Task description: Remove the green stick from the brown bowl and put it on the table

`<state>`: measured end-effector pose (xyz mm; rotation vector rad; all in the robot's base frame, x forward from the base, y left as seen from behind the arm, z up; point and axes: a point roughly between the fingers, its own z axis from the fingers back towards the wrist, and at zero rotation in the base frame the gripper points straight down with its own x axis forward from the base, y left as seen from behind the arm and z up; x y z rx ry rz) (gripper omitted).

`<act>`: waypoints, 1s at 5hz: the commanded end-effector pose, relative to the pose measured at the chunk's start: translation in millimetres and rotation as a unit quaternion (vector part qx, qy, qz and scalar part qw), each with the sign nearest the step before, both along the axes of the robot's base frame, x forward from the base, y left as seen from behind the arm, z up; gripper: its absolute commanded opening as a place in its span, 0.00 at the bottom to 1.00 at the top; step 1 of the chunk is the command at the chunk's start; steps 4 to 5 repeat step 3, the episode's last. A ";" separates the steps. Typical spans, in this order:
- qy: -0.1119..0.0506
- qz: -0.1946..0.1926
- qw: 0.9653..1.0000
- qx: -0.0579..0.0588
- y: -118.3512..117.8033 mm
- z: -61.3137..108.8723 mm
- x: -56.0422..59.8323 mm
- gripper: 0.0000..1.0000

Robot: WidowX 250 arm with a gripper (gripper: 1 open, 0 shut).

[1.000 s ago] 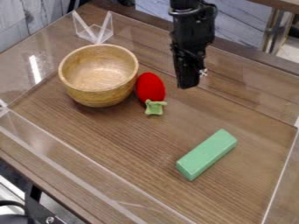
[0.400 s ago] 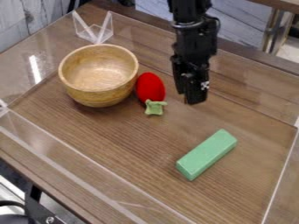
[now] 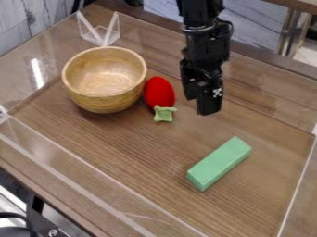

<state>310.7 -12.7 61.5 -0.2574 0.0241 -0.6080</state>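
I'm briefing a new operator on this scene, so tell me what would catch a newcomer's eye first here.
The black gripper hangs from above near the middle of the table, pointing down, holding nothing. Just left of it lies a red strawberry toy, beside the empty brown bowl. The green stick lies alone on the wood toward the front right, well clear of the bowl.

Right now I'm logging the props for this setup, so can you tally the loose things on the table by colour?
Brown: 1, the brown bowl
Red: 1, the strawberry toy with a small green stem
Green: 1, the green stick, lying on the table outside the bowl
Total: 3
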 end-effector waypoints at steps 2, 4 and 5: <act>-0.056 0.102 0.993 0.010 22.3 28.5 9.1 1.00; -0.055 0.134 0.989 0.011 25.7 22.4 12.0 1.00; -0.055 0.134 0.989 0.011 25.7 22.4 12.0 1.00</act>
